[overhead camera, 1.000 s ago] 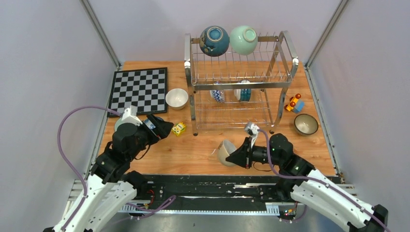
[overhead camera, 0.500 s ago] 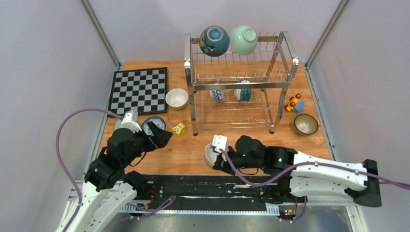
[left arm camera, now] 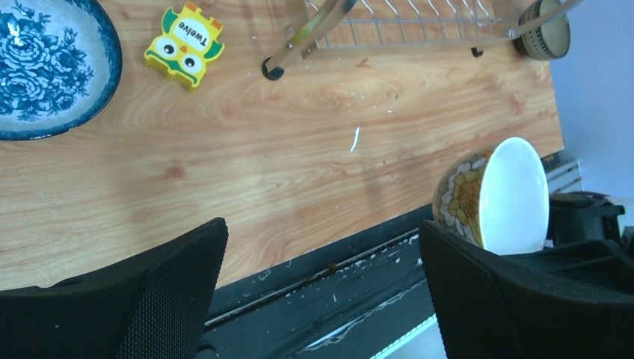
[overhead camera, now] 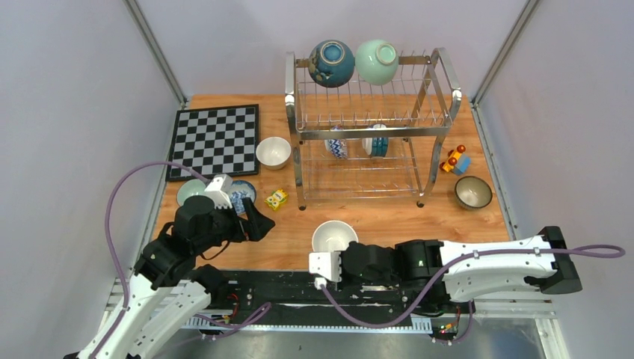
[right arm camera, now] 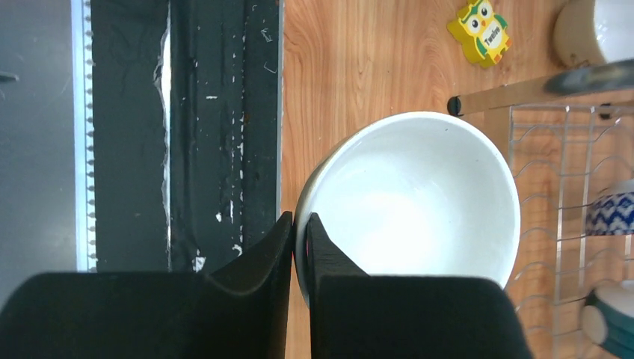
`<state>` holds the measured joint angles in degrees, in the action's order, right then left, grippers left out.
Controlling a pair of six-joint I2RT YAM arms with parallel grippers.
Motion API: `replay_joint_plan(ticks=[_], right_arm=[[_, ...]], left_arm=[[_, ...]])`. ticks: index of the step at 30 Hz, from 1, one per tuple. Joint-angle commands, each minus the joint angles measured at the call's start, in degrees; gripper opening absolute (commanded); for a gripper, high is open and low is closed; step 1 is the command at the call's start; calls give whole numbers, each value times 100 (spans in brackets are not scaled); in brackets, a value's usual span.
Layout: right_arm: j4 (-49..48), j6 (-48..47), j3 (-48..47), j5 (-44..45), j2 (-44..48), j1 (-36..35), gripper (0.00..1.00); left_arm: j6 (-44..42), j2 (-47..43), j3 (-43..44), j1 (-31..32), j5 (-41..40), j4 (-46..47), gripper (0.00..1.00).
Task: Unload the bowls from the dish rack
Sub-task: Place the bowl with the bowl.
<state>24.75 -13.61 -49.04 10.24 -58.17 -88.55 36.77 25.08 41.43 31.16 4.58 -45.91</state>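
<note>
The dish rack (overhead camera: 442, 75) stands at the back middle. On its top tier sit a dark blue bowl (overhead camera: 331, 63) and a mint green bowl (overhead camera: 377, 61); two blue-patterned bowls (overhead camera: 336, 146) stand on edge in the lower tier. My right gripper (right arm camera: 300, 224) is shut on the near rim of a white bowl (right arm camera: 407, 198) with a yellow flower outside (left arm camera: 457, 196), mouth up at the table's front edge (overhead camera: 334, 236). My left gripper (left arm camera: 321, 228) hangs open and empty over the table, left of that bowl. A blue-flowered bowl (left arm camera: 45, 67) and a mint bowl (overhead camera: 191, 191) lie by the left arm.
A cream bowl (overhead camera: 273, 152) sits beside the chessboard (overhead camera: 214, 138). A yellow owl block (overhead camera: 277, 199) lies near the rack's left foot (left arm camera: 273, 71). A dark-rimmed bowl (overhead camera: 472, 192) and a toy car (overhead camera: 454, 159) are at the right. A black rail runs along the near edge.
The right arm swung the white bowl from in front of the rack leftward and nearer, turning it mouth up. The left arm drew back, uncovering the mint and blue-flowered bowls.
</note>
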Motion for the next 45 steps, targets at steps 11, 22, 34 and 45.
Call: replay_joint_plan(ticks=[11,22,34,45], right_arm=[[132,-1471,-129,972,-155,-701,0],[687,-1719,-226,525,-142,-764,0],[658,-1787,-245,400,-306,-795,0],[662,-1857,-295,200,-370,-790,0]], left_arm=[[146,1093,249,2620,-2147,224,100],[195,1407,340,3088,-2070,1101,100],[140,2388,596,3932,-2317,1448,100],[-174,2930,904,4121,-2590,1092,84]])
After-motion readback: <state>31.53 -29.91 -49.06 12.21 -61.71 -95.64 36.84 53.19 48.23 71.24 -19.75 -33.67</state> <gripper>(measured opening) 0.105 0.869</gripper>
